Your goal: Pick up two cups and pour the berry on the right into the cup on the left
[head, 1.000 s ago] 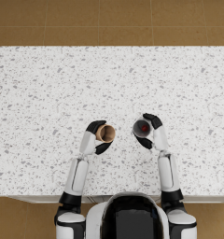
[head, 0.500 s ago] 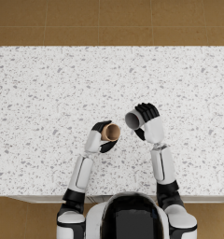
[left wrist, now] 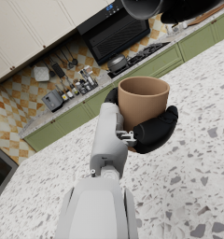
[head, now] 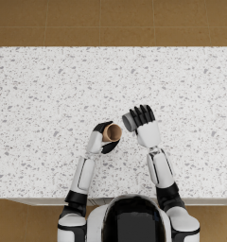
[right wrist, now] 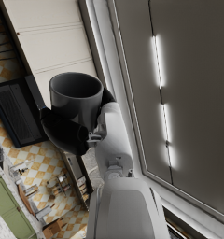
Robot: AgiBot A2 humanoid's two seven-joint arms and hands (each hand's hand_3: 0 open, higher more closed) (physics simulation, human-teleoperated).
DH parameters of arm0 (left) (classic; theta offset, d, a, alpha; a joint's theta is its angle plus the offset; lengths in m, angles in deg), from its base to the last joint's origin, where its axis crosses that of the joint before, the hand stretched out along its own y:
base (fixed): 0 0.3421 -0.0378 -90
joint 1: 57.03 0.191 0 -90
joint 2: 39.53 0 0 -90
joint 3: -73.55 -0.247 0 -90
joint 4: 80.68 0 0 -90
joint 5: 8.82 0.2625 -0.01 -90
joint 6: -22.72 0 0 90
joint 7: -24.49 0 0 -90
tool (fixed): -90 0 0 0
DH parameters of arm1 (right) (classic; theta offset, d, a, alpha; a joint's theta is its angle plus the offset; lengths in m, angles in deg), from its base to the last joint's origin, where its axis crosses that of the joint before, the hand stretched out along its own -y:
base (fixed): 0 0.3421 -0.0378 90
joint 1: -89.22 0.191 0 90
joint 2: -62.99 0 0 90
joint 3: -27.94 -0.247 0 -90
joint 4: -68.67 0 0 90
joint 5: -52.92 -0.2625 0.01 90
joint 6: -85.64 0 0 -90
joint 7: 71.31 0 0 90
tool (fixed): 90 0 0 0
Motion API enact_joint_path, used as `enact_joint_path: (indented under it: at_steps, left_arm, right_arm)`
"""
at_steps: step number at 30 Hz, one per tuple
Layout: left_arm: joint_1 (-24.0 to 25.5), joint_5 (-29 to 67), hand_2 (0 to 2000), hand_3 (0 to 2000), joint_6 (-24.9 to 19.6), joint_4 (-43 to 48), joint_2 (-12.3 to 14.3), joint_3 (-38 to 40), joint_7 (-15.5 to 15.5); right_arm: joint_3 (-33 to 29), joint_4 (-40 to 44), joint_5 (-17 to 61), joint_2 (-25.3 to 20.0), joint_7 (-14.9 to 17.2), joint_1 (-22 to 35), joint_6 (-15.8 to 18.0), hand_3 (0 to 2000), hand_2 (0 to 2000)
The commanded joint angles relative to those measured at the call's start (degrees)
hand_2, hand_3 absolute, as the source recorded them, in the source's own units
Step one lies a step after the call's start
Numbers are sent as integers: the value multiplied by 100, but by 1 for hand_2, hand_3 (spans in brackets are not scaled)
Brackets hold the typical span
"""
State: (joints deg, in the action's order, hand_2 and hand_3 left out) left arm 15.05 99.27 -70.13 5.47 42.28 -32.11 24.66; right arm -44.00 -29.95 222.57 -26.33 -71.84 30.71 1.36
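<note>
Berry nowhere visible: inside of grey cup (head: 129, 122) hidden, tipped sideways; tan cup (head: 112, 133) interior too small to tell.

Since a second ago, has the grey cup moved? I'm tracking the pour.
Yes. The right robot hand has carried the grey cup left across the speckled counter and tipped it toward the tan cup.

Soft, even light is filling every picture, nothing is looking blurry, and bright strips are glowing overhead.
</note>
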Motion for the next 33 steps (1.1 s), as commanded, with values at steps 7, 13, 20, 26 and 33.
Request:
enact_joint_path:
  at_steps: [7, 13, 20, 26, 33]
  left_arm:
    - [-101, 0, 2000, 1280, 0, -7, 92, 94, -1]
    - [-75, 0, 2000, 1280, -3, -33, 123, 145, -2]
    - [-5, 0, 2000, 1280, -3, 104, 141, 249, -4]
    - [117, -1, 2000, 1280, -5, 87, 122, 239, -4]
    - [130, -1, 2000, 1280, -8, 102, 121, 251, -4]
  right_arm:
    - [522, -111, 1286, 389, 4, 309, 48, 1280, 2000]
    - [568, -69, 2384, 300, -2, 306, 9, 1280, 2000]
    - [488, -74, 3521, 235, -4, 251, -15, 1280, 2000]
    - [512, -100, 3724, 301, -3, 72, 3, 1280, 2000]
    - [504, -114, 3753, 305, -3, 52, -11, 1280, 2000]
